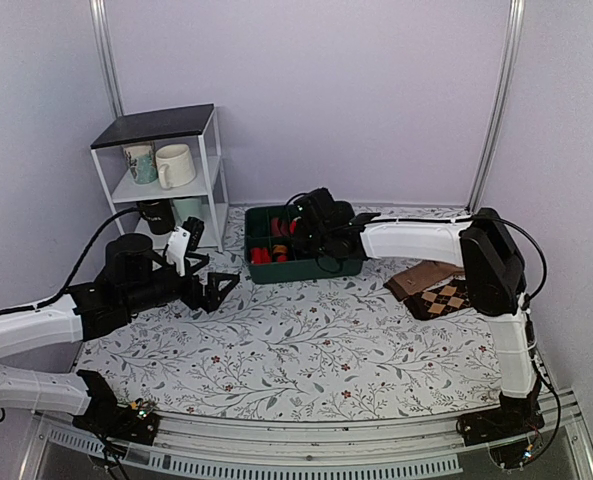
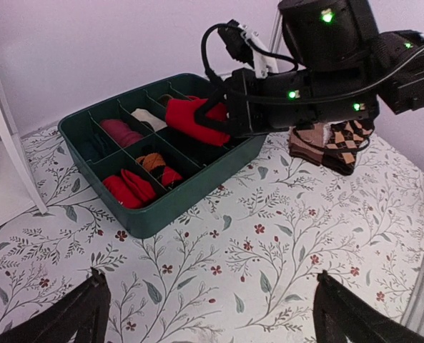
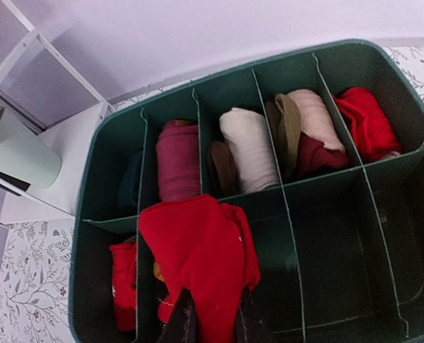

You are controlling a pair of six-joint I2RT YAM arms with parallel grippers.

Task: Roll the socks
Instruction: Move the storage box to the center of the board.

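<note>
Our right gripper (image 3: pixel 210 318), clamped on the socks (image 3: pixel 197 254), hangs directly over the far-edge bin (image 3: pixel 229 89); our left gripper (image 2: pixel 212 307) gapes apart.

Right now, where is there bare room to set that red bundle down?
In the green box, the two front-right compartments are bare, just ahead of the packed back row. Front-left is crowded with red rolls. The floral cloth before the box is open too.
</note>
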